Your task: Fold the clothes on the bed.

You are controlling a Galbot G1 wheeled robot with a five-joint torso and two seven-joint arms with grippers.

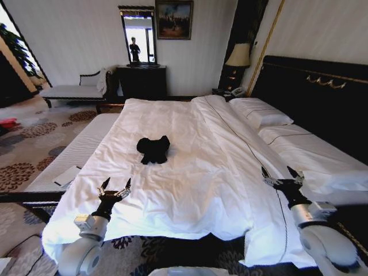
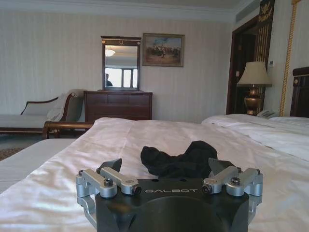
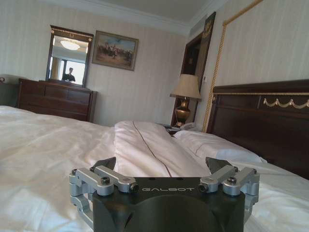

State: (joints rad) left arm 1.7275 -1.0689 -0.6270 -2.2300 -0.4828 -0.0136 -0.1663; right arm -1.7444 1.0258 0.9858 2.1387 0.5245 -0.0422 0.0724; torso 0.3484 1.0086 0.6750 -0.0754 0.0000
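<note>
- A black T-shirt [image 1: 153, 149] lies crumpled in a small heap on the white duvet of the bed [image 1: 190, 190], roughly at the middle of the mattress and well short of the pillows [image 1: 260, 112].
- No lettering can be made out on the T-shirt; the cloth is bunched, with its sleeves sticking out to either side.
- The left gripper [image 1: 114, 187] hovers over the duvet near the foot of the bed, on the near side of the T-shirt and well apart from it, fingers spread wide and holding nothing.
- From the left wrist, the T-shirt [image 2: 181, 160] sits straight beyond the spread fingers [image 2: 112, 169] of that gripper [image 2: 165, 169], not touching them.
- The right gripper [image 1: 282, 175] hangs over the duvet farther toward the headboard [image 1: 322, 98] side of the T-shirt, near the folded-back edge of the covers, its fingers also apart and empty.
- From the right wrist, that gripper [image 3: 162, 166] points across the bed toward the far wall and the lamp, with the pillows [image 3: 217, 147] and the dark headboard [image 3: 270, 121] with its gold trim off to the right.
- Beyond the T-shirt, against the far wall, stand a dark dresser [image 1: 142, 81] with a mirror [image 1: 138, 37] above it and a framed painting [image 1: 173, 19] beside the mirror.
- A lamp [image 1: 238, 57] stands in the corner next to the headboard; a cushioned bench [image 1: 75, 91] sits beside the dresser.
</note>
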